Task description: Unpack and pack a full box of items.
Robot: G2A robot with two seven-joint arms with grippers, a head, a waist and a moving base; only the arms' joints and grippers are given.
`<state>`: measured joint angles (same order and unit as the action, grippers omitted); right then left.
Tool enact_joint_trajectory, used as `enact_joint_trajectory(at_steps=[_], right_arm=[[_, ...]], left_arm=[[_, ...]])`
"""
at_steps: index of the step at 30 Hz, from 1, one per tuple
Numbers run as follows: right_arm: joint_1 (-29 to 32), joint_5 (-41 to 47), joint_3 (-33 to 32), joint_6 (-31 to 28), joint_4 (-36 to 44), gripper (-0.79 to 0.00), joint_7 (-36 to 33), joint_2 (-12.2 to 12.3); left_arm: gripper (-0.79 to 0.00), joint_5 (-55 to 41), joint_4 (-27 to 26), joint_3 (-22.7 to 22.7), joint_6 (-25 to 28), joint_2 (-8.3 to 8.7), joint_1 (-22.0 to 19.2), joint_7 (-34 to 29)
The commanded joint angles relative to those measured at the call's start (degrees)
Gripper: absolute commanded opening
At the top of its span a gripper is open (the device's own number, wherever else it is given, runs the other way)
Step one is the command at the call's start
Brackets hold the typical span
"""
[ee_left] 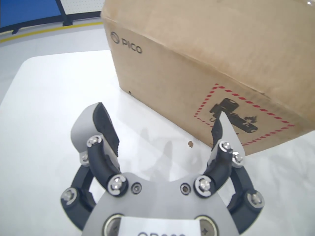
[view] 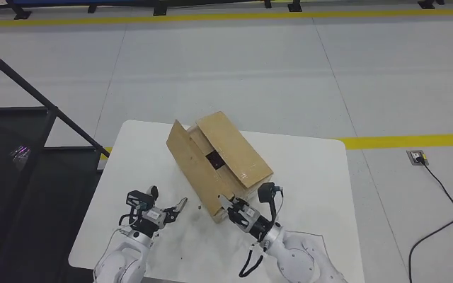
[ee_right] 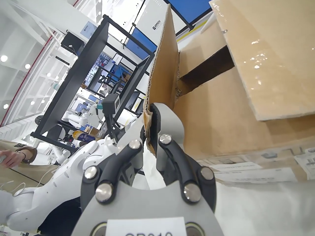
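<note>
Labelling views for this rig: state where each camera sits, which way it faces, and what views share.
Top view: above the arms, facing down at the table and box; both arms show.
Left wrist view: on that wrist, facing the box's printed side; open left tool shows.
Right wrist view: on that wrist, facing along the raised flap that the right tool pinches.
Shared: all three show the box.

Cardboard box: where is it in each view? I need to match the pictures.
Top view: cardboard box in the middle of the white table, raised flap along one side.
Left wrist view: printed side of the cardboard box, beyond the open left gripper.
Right wrist view: cardboard box top, right gripper shut on the raised flap.
Shared landmark: the white table.
</note>
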<state>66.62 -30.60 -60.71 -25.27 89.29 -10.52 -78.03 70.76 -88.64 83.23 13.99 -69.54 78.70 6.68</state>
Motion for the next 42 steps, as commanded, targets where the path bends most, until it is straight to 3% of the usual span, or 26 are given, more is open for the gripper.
enact_joint_trajectory(at_steps=[1, 11, 21, 33, 42], right_arm=[[0.3, -0.1, -0.4, -1.3, 0.3, -0.785, -0.7, 0.2], [3.5, 2.3, -4.5, -9.4, 2.9, -0.785, -5.8, 1.7], [5.8, 1.1, -6.9, -9.7, 4.7, -0.785, -8.2, 2.7], [10.0, -1.2, -9.8, -14.9, 7.3, -0.785, -7.6, 4.0], [10.9, -1.8, -12.4, -14.1, 7.2, -0.785, -5.9, 4.7]], left_arm=[[0.000, -0.4, 0.0, 1.1, -0.2, 0.12, 0.3, 0.1], [0.000, -2.3, -0.2, 6.1, -2.4, 0.55, 1.0, 0.3], [0.000, -2.7, -0.5, 7.4, -3.3, 0.65, 1.0, 0.0], [0.000, -2.3, -1.0, 7.5, -4.3, 0.60, 1.0, -0.6], [0.000, -2.4, -0.2, 7.8, -5.4, 0.59, 0.1, -2.2]])
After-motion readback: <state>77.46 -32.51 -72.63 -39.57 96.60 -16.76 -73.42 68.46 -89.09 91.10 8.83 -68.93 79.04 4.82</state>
